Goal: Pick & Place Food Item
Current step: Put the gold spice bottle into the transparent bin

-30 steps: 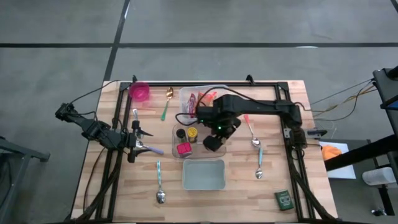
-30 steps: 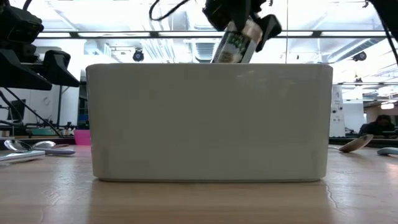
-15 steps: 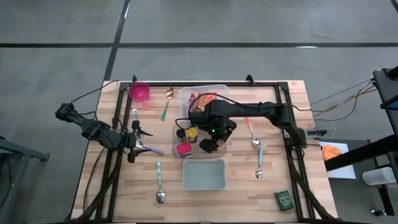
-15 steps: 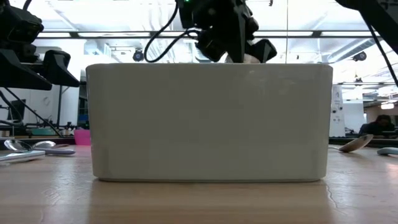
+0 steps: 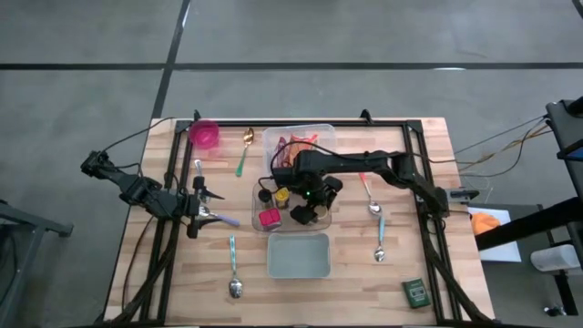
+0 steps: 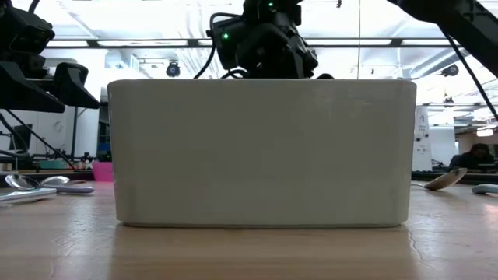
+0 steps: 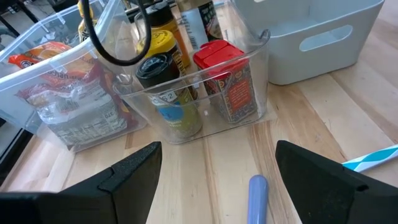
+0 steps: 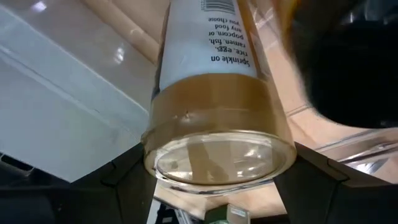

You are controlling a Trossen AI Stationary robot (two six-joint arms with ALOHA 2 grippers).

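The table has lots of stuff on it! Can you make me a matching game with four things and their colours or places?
Things:
1. small cup
2. grey bin
3. red-lidded jar
4. small box

Colour or place:
A. dark green, at the table's near right corner
B. pink, at the far left corner
C. inside the clear tray, beside a black-lidded jar
D. pale, in the middle at the near edge

Pairs: 1-B, 2-D, 3-C, 4-A
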